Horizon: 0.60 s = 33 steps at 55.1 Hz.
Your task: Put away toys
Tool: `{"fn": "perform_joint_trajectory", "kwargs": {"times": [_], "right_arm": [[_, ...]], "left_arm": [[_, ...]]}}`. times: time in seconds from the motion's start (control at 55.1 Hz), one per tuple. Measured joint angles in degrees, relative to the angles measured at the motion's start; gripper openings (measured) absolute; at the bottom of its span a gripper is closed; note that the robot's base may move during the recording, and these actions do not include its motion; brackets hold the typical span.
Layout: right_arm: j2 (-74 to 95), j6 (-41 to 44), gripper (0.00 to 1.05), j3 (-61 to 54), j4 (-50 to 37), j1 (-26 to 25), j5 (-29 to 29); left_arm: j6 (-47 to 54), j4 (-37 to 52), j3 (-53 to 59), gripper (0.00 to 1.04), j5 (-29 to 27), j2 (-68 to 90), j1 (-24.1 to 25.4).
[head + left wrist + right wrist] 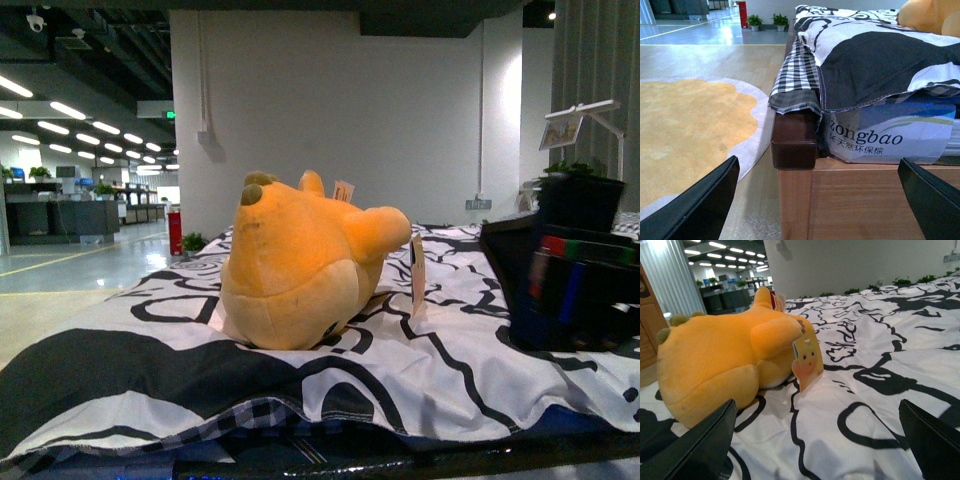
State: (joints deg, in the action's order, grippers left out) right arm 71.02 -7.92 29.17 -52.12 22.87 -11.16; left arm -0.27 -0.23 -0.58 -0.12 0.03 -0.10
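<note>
- On the bed (480,370), near the middle of its black-and-white quilt, the orange plush toy (300,270) is lying on its side, its paper tag (807,360) dangling on the side nearest the right tool (817,405).
- Reaching is, by my judgement, the step in hand. The right tool should be closing in to straddle the rounded body rather than the tag, and biting deep, since soft plush is likely to slip from a shallow pinch.
- The right tool is hovering low over the bed, just beside the toy, its jaws spread wide, holding and touching nothing.
- The left tool (818,162) is hanging off the bed, near its wooden corner (795,142), likewise gaping wide and empty.
</note>
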Motion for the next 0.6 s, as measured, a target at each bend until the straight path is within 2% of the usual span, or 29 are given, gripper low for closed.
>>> {"fn": "perform_joint_trajectory", "kwargs": {"times": [0.381,0.599], "right_arm": [[12.7,1.2,0.98,13.11,-1.14,2.03,1.44],[15.91,2.91,0.98,19.74,-1.05,4.85,1.77]], "left_arm": [[0.0,0.0,0.02,0.98,0.02,0.0,0.0],[0.0,0.0,0.02,0.98,0.0,0.0,0.0]]}}
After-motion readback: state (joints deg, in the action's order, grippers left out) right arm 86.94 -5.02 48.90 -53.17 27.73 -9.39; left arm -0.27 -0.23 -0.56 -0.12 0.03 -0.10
